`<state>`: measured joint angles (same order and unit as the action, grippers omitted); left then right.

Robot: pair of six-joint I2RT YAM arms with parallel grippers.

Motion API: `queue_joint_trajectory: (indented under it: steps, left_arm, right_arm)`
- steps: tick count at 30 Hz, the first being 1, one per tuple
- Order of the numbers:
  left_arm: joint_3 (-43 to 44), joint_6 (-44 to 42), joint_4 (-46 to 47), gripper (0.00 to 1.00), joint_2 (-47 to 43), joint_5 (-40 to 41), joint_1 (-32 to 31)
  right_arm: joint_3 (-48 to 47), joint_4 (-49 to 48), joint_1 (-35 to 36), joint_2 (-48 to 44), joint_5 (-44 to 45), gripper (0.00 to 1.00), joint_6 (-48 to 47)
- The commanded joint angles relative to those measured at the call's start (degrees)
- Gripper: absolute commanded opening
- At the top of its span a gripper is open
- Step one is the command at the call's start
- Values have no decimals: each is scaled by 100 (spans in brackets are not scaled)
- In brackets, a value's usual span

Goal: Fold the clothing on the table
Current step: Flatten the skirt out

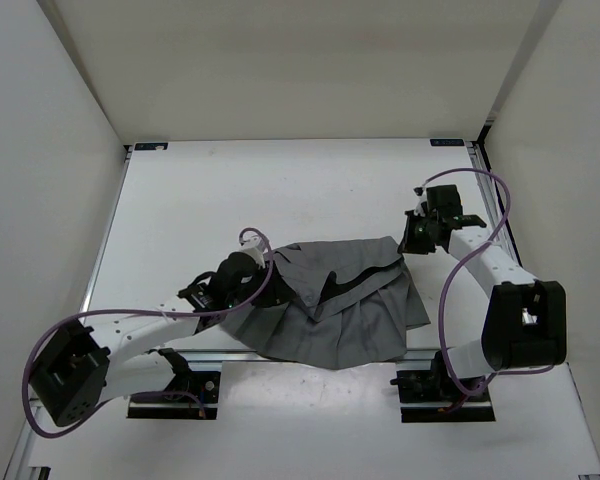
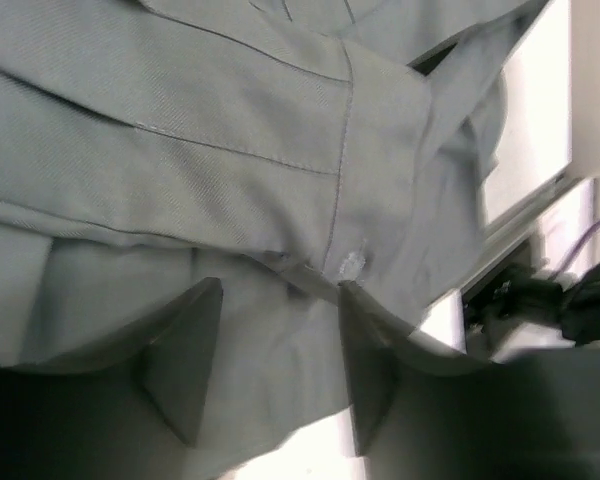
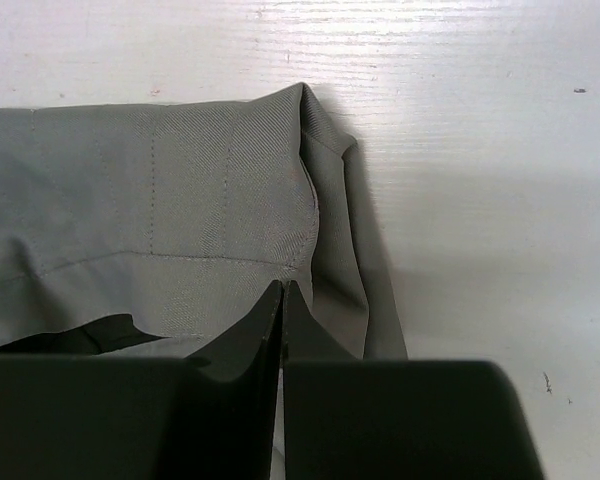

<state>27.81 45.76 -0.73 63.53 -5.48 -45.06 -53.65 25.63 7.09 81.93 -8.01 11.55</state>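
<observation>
The grey pleated clothing (image 1: 340,310) lies crumpled on the white table (image 1: 280,190) near its front edge, with darker inner parts showing at the middle. My left gripper (image 1: 265,275) sits at the garment's left side. In the left wrist view it (image 2: 280,288) is open, grey fabric (image 2: 230,150) fills the space between the fingers, and the right finger (image 2: 365,360) is uncovered. My right gripper (image 1: 412,240) is at the garment's far right corner. In the right wrist view it (image 3: 283,285) is shut, its tips pinching the fabric's (image 3: 160,200) hemmed corner.
A metal rail (image 1: 230,355) runs along the table's front under the garment's near edge, and another rail (image 1: 485,190) lines the right side. White walls enclose the table. Purple cables (image 1: 480,250) loop off both arms. Bare table (image 3: 480,150) lies right of the corner.
</observation>
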Motion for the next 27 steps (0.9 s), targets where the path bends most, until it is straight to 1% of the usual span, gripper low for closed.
queue_joint_trajectory:
  steps: [1, 2, 3, 4, 5, 6, 7, 8, 9, 10, 12, 15, 18, 23, 24, 25, 27]
  left_arm:
    - [-222, 880, 520, 31, -85, 222, 102]
    - [-432, 1274, 539, 27, -234, 318, 85]
    - [-478, 1574, 530, 28, -479, 537, 7]
    - [-566, 1690, 374, 42, -699, 965, -81]
    - [-471, 1856, 268, 48, -919, 1291, -126]
    - [-435, 1954, 84, 57, -973, 1338, -143]
    - [-417, 1989, -75, 65, -1052, 1356, -30]
    - [-461, 2103, -137, 67, -1096, 1356, 110]
    - [-470, 2217, -120, 70, -1132, 1356, 120]
    - [-505, 2314, -120, 71, -1097, 1313, 181]
    - [-575, 2586, -94, 70, -1088, 1374, 155]
    - [-505, 2745, -111, 70, -834, 1444, 50]
    - [-470, 2772, -68, 68, -518, 1488, -3]
    - [-435, 2895, -24, 68, -79, 1497, -135]
    - [-478, 2895, 238, 67, 53, 1445, -91]
    - [-496, 2938, 318, 67, 133, 1435, -82]
    - [-505, 2930, 469, 62, 457, 1435, -65]
  right_arm:
    - [-85, -5, 29, -265, -43, 0, -30]
    - [-84, 12, 20, -265, -43, 0, -48]
    - [-76, 21, 38, -326, -25, 1, -65]
    - [-41, 13, 29, -370, -43, 0, -39]
    - [-58, 4, 38, -397, -34, 0, 5]
    - [-15, -22, 38, -449, -69, 0, 14]
    - [3, -5, 55, -476, -60, 0, -12]
    - [-5, -66, 38, -485, -121, 0, 5]
    - [12, -14, 47, -502, -139, 0, 22]
    - [12, -66, 64, -494, -139, 0, -4]
    - [-23, -49, 91, -494, -87, 0, -21]
    - [-6, -67, 91, -538, -104, 1, -3]
    - [-23, -49, 47, -555, -121, 0, -12]
    - [56, -119, -15, -626, -113, 0, -21]
    - [65, -102, 2, -660, -130, 0, -4]
    - [91, -145, -41, -687, -165, 0, 22]
    - [144, -181, 2, -687, -157, 0, 31]
